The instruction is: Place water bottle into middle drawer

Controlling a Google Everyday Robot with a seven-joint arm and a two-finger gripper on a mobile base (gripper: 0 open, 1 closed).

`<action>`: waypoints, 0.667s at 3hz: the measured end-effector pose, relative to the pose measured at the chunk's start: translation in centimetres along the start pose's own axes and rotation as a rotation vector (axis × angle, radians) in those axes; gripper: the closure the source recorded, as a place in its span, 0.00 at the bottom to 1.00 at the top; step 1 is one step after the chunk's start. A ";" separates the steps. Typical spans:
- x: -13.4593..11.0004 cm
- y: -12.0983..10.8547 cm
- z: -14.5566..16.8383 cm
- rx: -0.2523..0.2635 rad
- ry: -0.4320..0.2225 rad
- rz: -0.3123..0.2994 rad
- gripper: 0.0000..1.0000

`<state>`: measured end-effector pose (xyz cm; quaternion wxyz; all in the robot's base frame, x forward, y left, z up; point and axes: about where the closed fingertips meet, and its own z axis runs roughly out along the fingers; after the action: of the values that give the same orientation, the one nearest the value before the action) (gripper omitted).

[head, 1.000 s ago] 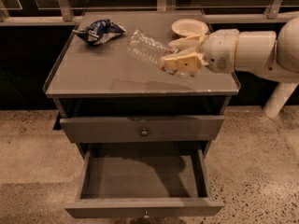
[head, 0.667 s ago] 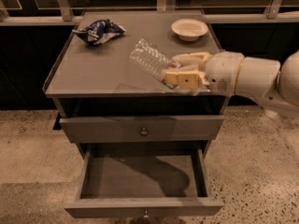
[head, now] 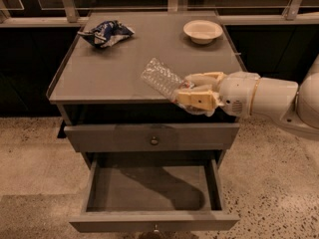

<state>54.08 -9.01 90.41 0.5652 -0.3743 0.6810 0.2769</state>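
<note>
The water bottle (head: 160,77) is a clear ribbed plastic bottle, tilted with its free end up and to the left. My gripper (head: 185,91) is shut on its lower end and holds it in the air over the front edge of the cabinet top. The label band and cap are hidden by the fingers (head: 197,98). The middle drawer (head: 152,189) is pulled open below, its grey tray empty and its front panel (head: 153,221) near the bottom of the view. The gripper is above the drawer, towards its right side.
A closed grey drawer front with a round knob (head: 154,140) sits above the open drawer. On the cabinet top (head: 99,78) lie a blue-and-white snack bag (head: 105,33) at the back left and a white bowl (head: 203,31) at the back right. Speckled floor surrounds the cabinet.
My gripper has carried the bottle forward and down, from over the middle right of the cabinet top to its front edge. The bowl, earlier partly hidden by the arm, now shows fully.
</note>
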 end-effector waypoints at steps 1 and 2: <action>1.4 0.8 1.2 -0.025 0.049 0.000 1.00; 6.3 2.6 2.3 -0.056 0.102 0.108 1.00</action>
<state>52.72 -6.90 83.67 0.5032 -0.3666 0.7200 0.3066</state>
